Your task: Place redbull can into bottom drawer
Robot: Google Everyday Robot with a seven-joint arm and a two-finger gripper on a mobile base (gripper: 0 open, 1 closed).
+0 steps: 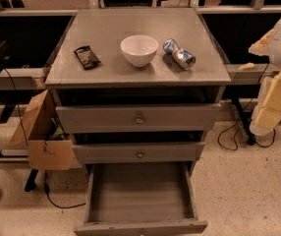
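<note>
Camera view: can lies on its side, left of the tool

At the right edge of the frame, the tool hangs beside the counter; it is open. The redbull can lies up and to its left, just right of the white bowl, its long axis running diagonally from upper left to lower right. The bottom drawer stands open at the lower centre.

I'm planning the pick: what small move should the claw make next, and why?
Probably swing the claw, at the picture's right edge, over the redbull can: it lies ungrasped on the cabinet top beside the white bowl, and the bottom drawer already stands open.
</note>
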